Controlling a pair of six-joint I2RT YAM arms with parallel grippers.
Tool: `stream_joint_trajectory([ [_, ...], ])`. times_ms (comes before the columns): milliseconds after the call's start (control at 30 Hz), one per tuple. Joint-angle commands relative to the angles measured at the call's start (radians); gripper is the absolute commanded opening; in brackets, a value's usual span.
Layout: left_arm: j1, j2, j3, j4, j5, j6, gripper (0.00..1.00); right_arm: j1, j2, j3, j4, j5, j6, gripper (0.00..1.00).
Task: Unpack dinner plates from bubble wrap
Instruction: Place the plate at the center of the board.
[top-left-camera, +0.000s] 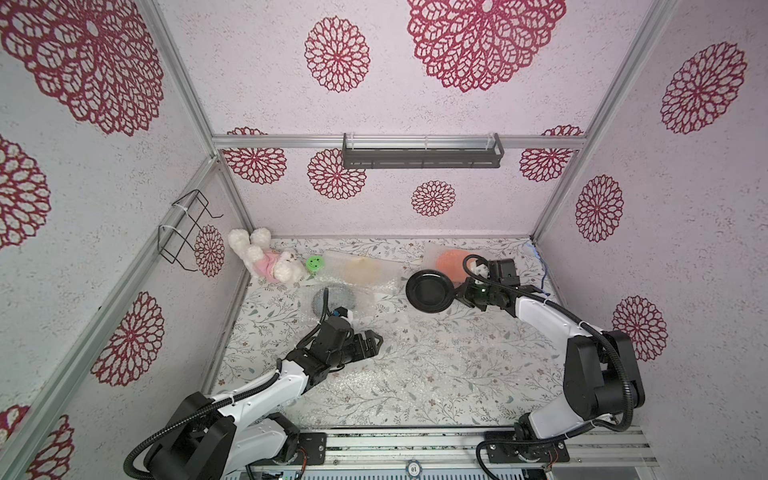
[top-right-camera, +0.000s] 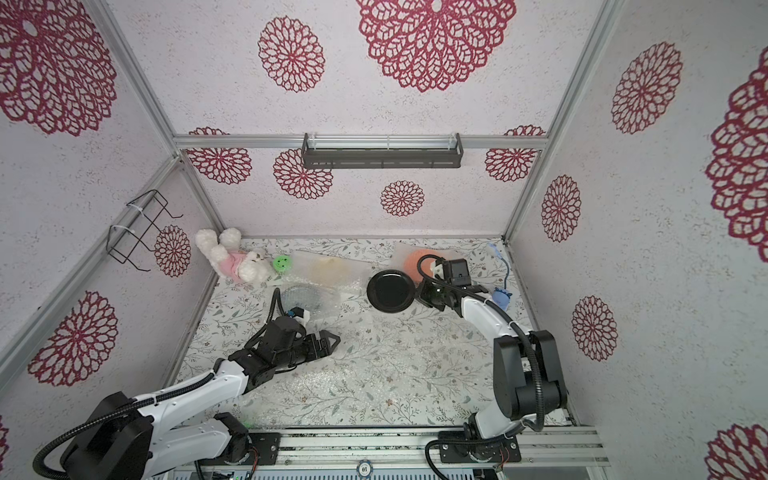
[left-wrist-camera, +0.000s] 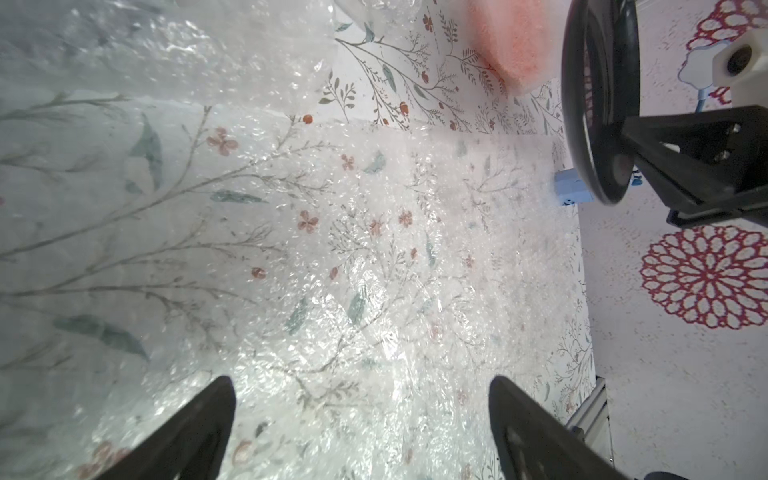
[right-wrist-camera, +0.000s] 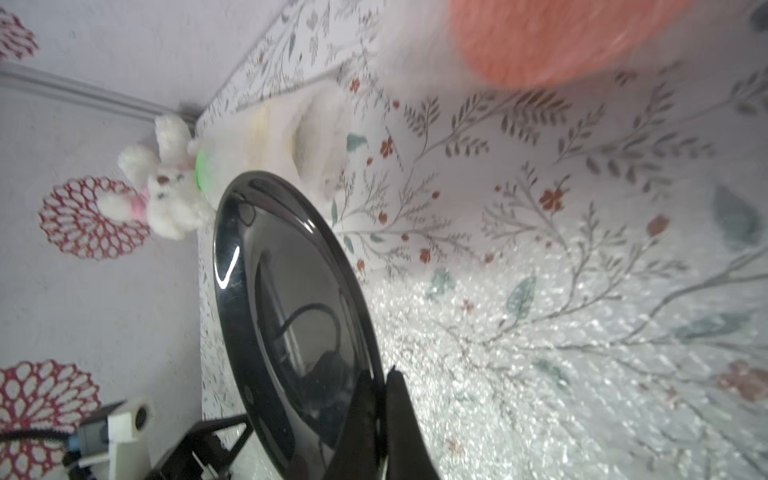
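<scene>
R claw pinches the rim of the black plate, held up just in front of it. Hold it flat & put it down slow, off the bubble wrap below. L claw is wide, holding nothing.

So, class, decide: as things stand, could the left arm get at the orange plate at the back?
Probably not cleanly. The left gripper is open and free, but the black plate, held up by the right gripper, sits between it and the orange plate, which lies under bubble wrap.
</scene>
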Motion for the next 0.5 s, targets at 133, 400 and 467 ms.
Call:
stream_joint_trajectory([
  [133,0.016,-0.019,0.056,0.024,0.023,-0.009,0.97,-0.009,0.233,0.306,0.02,0.112,0.187,0.0],
  [400,0.017,0.025,0.096,0.041,0.046,-0.017,0.97,0.03,0.521,0.654,-0.008,0.214,0.259,0.0],
  [467,0.017,0.031,0.098,0.048,0.051,-0.019,0.97,0.043,0.577,0.715,0.007,0.216,0.263,0.0],
])
